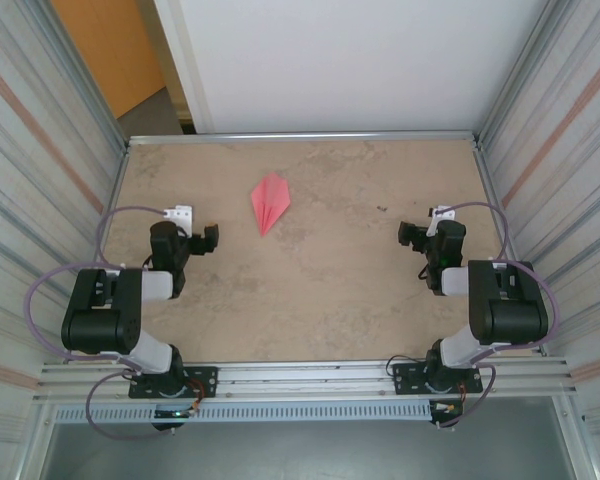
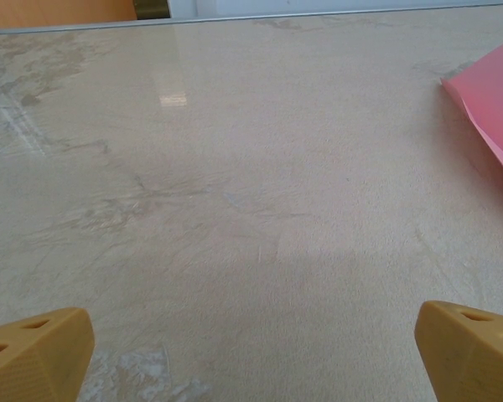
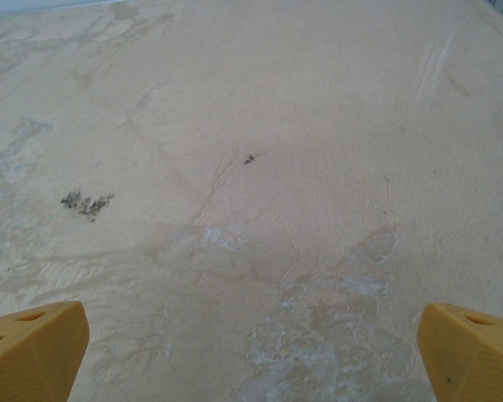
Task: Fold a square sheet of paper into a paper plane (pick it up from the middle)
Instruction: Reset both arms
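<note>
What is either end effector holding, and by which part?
Nothing is held. The left end effector and right end effector stand open, empty; the paper plane lies on the table.

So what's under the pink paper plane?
The paper plane lies on the beige table, bare tabletop all round its edges. The patch directly beneath is covered by the paper and cannot be seen.

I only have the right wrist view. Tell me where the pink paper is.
Observer: The paper plane lies on the table, far half, left of centre in the top view.
Operator: Say which tool is closer.
Observer: The left tool; its wrist camera catches a pink corner at the right edge.
Operator: Report that tool's jaws.
Observer: Wide open, empty, apart from the plane.
</note>
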Motion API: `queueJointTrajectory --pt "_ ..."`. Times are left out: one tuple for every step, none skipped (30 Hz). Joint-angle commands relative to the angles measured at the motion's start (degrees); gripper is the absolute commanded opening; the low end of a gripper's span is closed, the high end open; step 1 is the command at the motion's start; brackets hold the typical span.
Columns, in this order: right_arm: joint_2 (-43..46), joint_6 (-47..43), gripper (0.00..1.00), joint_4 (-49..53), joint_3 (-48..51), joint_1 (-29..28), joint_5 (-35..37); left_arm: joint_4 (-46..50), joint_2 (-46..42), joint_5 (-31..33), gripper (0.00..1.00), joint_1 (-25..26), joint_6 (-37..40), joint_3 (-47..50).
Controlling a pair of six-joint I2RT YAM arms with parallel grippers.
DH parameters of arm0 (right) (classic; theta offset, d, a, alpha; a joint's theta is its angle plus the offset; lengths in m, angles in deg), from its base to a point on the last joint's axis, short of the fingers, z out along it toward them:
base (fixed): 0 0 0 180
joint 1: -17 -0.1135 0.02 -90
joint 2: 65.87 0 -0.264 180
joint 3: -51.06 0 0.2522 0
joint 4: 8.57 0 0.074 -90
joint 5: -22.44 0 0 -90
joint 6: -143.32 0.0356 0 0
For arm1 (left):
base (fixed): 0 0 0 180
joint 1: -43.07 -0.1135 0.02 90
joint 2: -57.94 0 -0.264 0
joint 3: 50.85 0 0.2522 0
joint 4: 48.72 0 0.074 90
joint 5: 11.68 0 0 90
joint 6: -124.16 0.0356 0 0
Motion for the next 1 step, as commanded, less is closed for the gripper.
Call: queueJointTrajectory --pt "-0.25 -0.14 0.99 -0.86 -1.16 0.1 -0.33 0.32 0.42 0.33 0.99 0.4 1.01 -1.16"
